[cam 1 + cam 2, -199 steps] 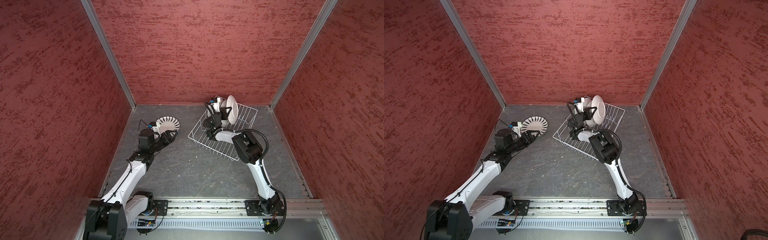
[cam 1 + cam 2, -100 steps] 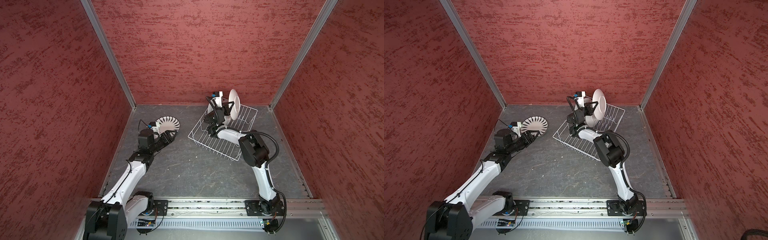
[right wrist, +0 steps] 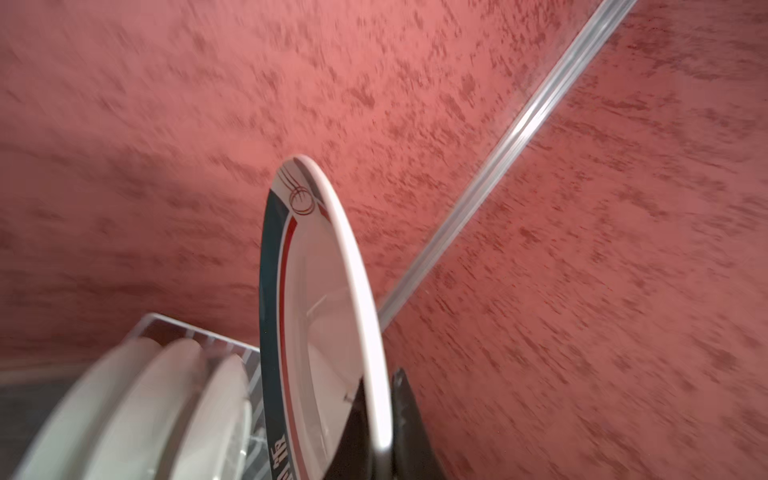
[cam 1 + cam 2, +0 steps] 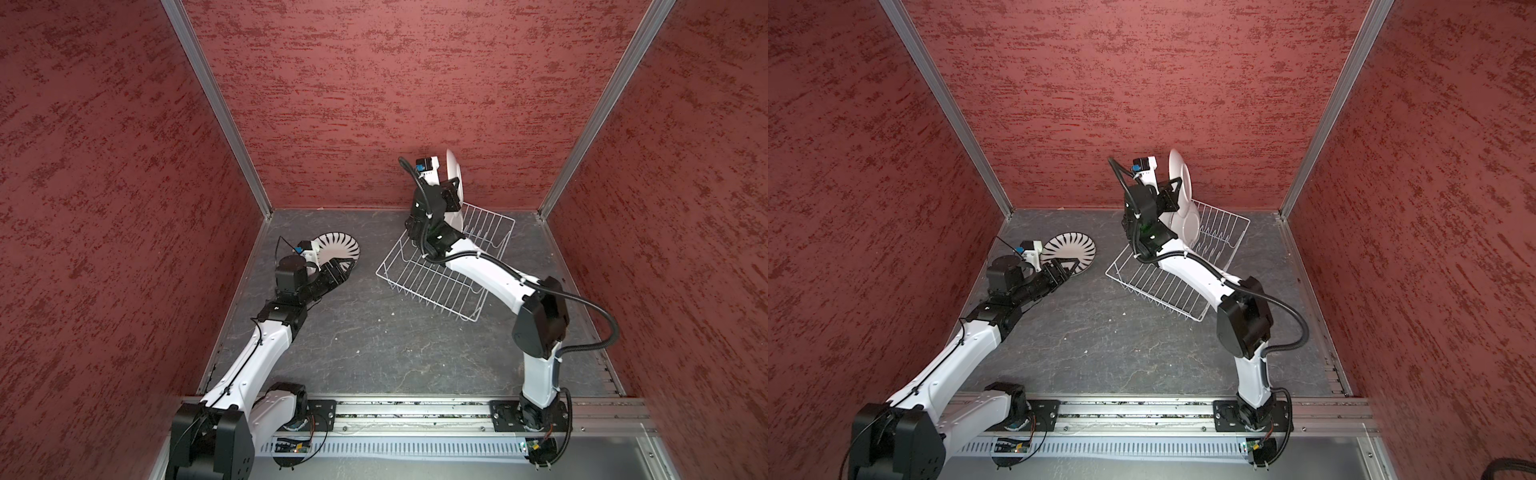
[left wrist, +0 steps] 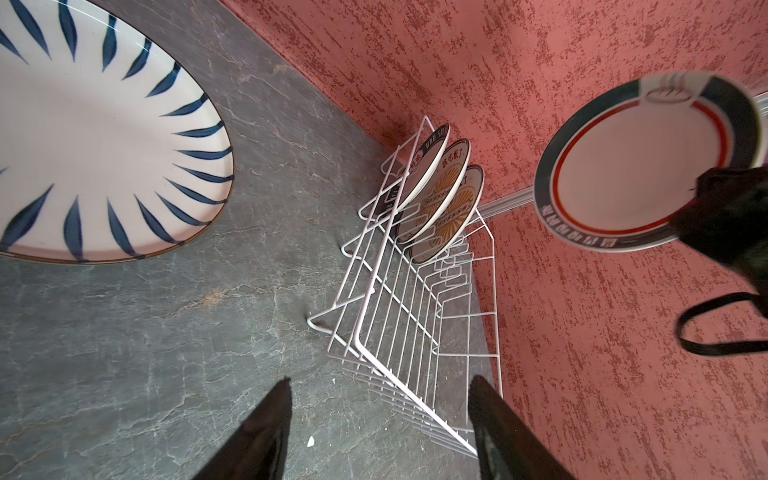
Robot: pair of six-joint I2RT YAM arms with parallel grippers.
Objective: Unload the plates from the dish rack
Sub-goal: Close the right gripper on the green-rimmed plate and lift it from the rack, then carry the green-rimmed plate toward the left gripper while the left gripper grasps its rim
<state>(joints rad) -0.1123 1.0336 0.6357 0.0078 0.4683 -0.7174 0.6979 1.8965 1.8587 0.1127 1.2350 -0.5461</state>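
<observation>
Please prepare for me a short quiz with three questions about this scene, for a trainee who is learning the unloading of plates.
1. True or false: the fingers of the right gripper pinch the dark-rimmed plate, lifted clear of the dish rack.
2. How many plates stand in the dish rack?
3. The striped plate lies: A) in the dish rack; B) flat on the table; C) on the dark-rimmed plate.
Key: 1 true; 2 three; 3 B.
</observation>
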